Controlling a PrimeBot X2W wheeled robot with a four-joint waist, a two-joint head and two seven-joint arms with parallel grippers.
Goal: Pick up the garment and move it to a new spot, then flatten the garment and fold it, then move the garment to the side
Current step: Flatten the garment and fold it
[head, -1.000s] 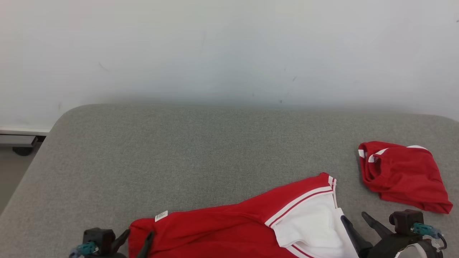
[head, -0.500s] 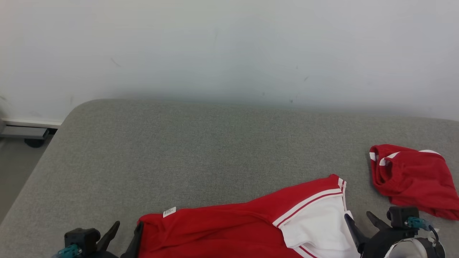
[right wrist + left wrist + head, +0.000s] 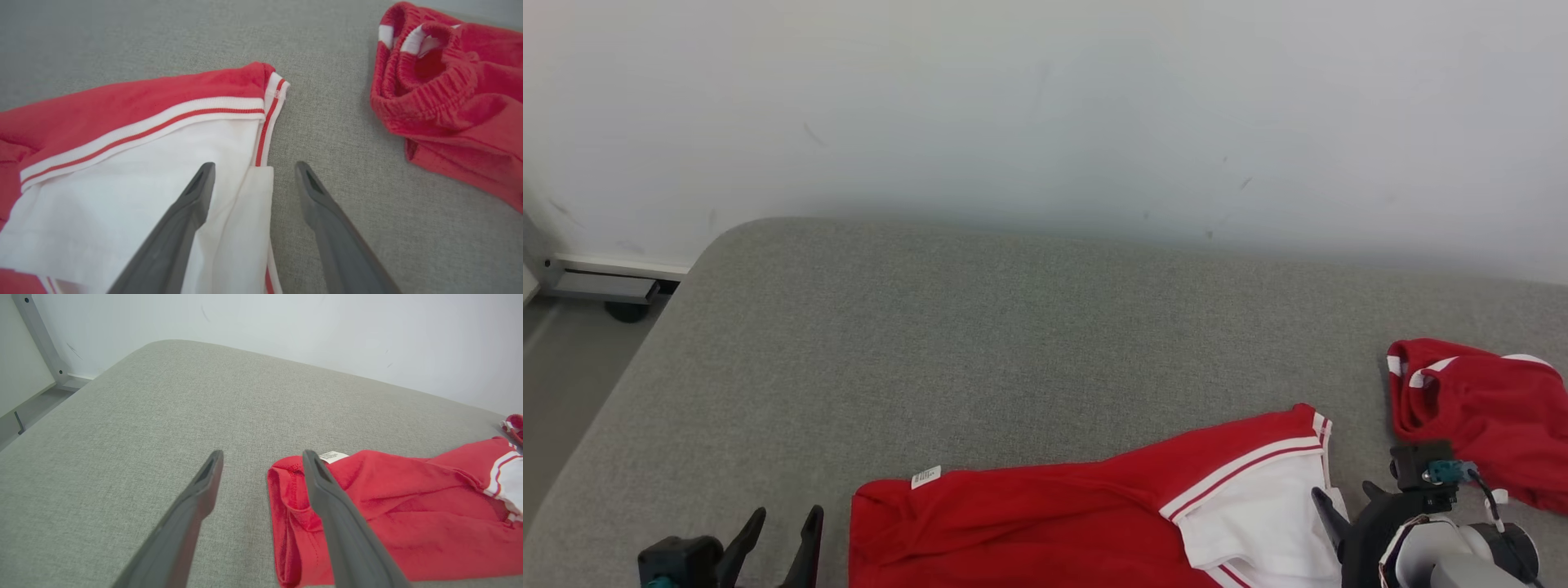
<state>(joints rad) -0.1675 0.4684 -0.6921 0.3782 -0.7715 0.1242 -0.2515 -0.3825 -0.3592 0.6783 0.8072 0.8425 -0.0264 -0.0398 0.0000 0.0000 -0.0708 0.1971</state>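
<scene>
Red-and-white garment (image 3: 1029, 523), judged soft, light and limp, lying at near edge of grey cushion (image 3: 1013, 327) between left gripper (image 3: 784, 523) and right gripper (image 3: 1346, 498), both spread wide and empty: pinch labelled left hem and striped right edge.

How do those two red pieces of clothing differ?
The front garment lies spread out; the side garment sits bunched up. The front garment shows a big white panel; the side garment is nearly all red. Both are red with white trim, on the grey pad.
</scene>
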